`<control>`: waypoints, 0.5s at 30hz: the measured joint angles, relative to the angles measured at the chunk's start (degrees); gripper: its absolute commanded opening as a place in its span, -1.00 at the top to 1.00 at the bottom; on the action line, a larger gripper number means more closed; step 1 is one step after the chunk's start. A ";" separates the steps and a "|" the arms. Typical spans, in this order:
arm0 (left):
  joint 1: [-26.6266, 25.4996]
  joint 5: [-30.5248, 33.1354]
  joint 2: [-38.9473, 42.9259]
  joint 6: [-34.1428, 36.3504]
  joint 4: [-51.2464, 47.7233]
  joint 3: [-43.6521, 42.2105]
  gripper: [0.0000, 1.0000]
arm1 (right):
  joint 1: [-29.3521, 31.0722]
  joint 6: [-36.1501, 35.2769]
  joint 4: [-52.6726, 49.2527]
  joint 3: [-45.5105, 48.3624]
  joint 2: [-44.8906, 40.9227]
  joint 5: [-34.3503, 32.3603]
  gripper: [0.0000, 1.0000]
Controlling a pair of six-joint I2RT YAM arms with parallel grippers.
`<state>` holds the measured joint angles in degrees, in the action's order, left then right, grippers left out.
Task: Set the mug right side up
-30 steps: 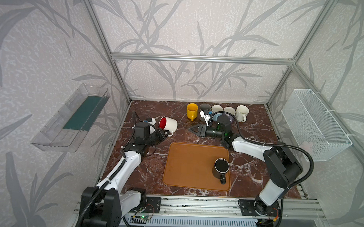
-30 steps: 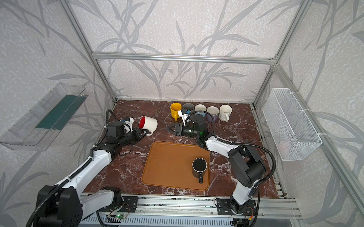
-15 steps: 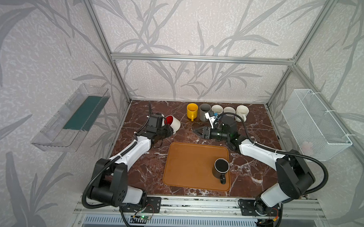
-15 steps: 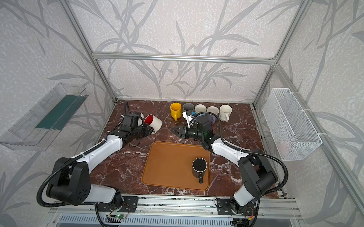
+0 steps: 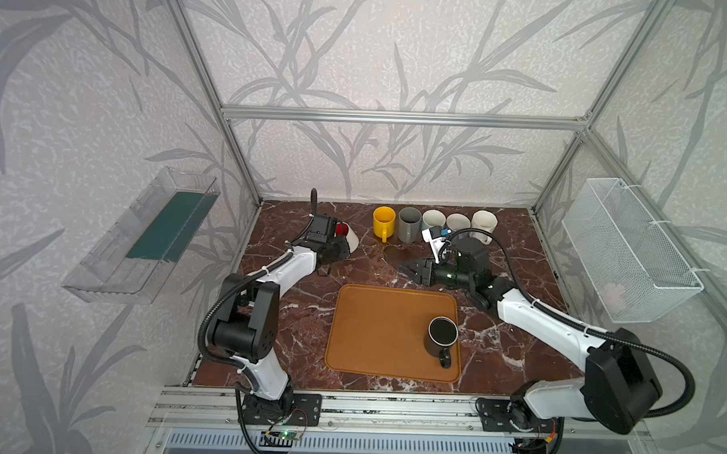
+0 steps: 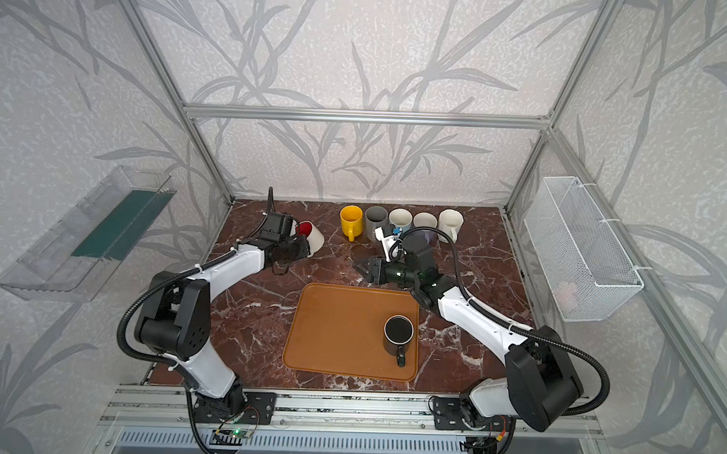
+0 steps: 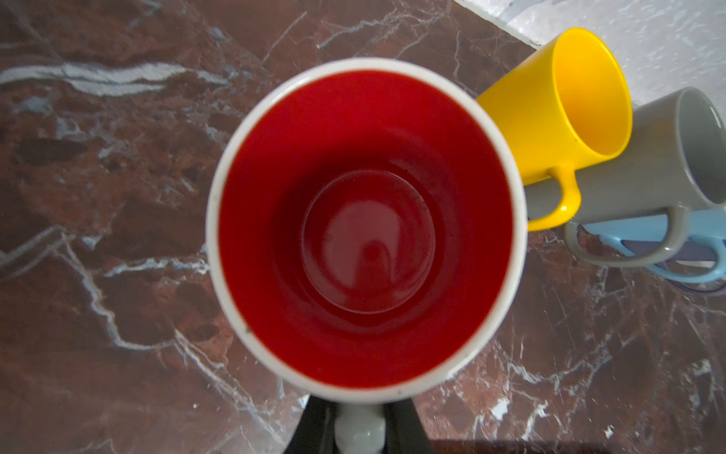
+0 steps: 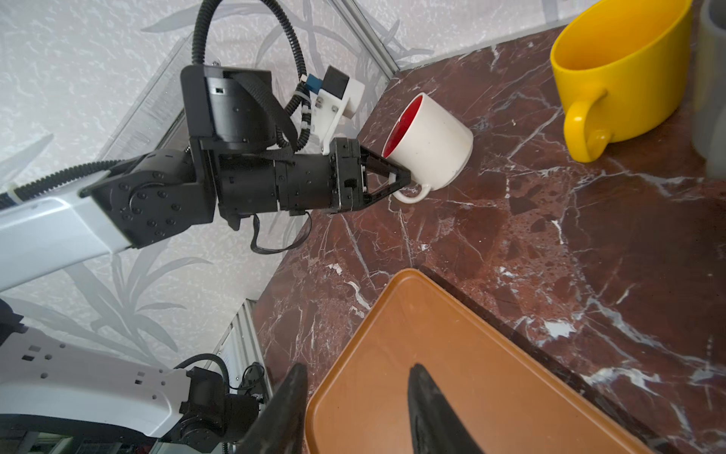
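Here, the left gripper (image 8: 404,179) is clenched on the handle of the mug (image 8: 428,141), white outside and red inside, which sits tilted in the back left part of the table (image 5: 300,317), left of the yellow mug (image 5: 383,220). Its mouth faces the left wrist camera, and I cannot tell whether its base touches the marble. The right gripper (image 5: 410,270) hangs empty, jaws part-way apart, just behind the tray's (image 5: 375,328) back edge, well apart from the mug.
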<state>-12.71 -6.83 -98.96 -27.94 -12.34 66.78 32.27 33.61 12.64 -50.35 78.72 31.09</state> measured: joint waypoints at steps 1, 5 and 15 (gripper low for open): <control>0.00 0.44 -0.98 0.44 -0.35 1.20 1.00 | -0.13 -0.33 -0.59 0.20 -0.70 -0.59 0.14; -0.11 2.25 -4.57 2.43 -1.90 5.33 1.00 | -0.66 -1.16 -2.14 1.73 -3.54 -2.40 0.14; -1.86 8.41 -14.45 7.02 -6.51 16.92 1.00 | -1.07 -3.28 -6.97 3.19 -7.78 -5.70 0.14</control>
<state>-14.57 1.58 -113.40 -20.93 -18.85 83.70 31.20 30.33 5.67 -47.16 70.94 25.39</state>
